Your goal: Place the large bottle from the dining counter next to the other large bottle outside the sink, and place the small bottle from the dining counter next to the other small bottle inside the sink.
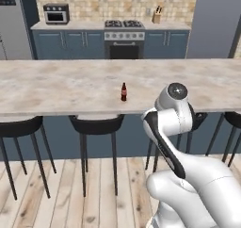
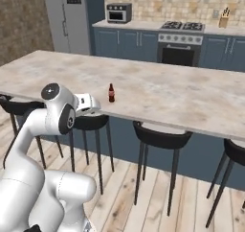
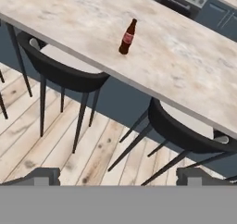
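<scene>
- The small bottle [image 1: 124,92] [image 2: 111,93] [image 3: 128,37], dark brown with a red label and red cap, stands upright on the tabletop [image 1: 56,85] [image 2: 182,99] [image 3: 185,56] of the dining island, near the edge on the stool side.
- Nothing touches the bottle; bare marbled stone lies all around it.
- Black round stools [image 1: 96,126] [image 2: 160,137] [image 3: 60,72] are tucked under that edge, one just below and to the left of the bottle in the left base view.
- The hand [image 3: 118,176] hangs over the wooden floor [image 1: 99,184] [image 3: 55,140] on the stool side, well apart from the bottle, with its fingertips [image 3: 44,176] spread wide and nothing between them.
- The white arm [image 1: 172,118] [image 2: 52,116] rises in front of the island, its wrist near the tabletop edge.
- Behind the island, a wall counter with blue cabinets [image 1: 70,43] [image 2: 129,41] carries a stove [image 1: 123,36] [image 2: 181,39], a microwave [image 1: 56,13] [image 2: 118,13] and a knife block [image 1: 156,16] [image 2: 223,19].
</scene>
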Controlling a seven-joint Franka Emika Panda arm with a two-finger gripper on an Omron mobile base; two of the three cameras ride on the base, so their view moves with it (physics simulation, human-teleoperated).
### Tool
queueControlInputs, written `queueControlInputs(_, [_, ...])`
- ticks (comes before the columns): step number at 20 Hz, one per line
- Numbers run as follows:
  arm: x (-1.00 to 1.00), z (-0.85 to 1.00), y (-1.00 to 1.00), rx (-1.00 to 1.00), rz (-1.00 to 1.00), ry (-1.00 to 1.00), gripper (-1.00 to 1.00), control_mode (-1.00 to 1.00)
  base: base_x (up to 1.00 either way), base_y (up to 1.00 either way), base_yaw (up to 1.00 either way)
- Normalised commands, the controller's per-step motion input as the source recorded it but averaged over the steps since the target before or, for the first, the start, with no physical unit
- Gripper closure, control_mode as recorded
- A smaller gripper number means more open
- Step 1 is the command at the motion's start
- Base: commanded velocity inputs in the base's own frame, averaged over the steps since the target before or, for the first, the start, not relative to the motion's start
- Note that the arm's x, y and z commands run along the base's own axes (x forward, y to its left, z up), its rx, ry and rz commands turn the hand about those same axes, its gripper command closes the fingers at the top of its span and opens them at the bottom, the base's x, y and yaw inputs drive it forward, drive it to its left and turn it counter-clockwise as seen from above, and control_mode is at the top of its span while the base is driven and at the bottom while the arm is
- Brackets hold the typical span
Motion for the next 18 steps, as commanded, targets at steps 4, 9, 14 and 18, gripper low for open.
queueControlInputs(4, [0.0,0.0,0.0,0.0,0.0,0.0,-1.0,1.0,0.51,0.26,-0.08])
queueControlInputs(9, [0.0,0.0,0.0,0.0,0.0,0.0,-1.0,1.0,0.57,0.15,-0.06])
queueControlInputs(14, [0.0,0.0,0.0,0.0,0.0,0.0,-1.0,1.0,0.55,0.19,-0.07])
queueControlInputs(18, [0.0,0.0,0.0,0.0,0.0,0.0,-1.0,1.0,0.38,0.34,-0.1])
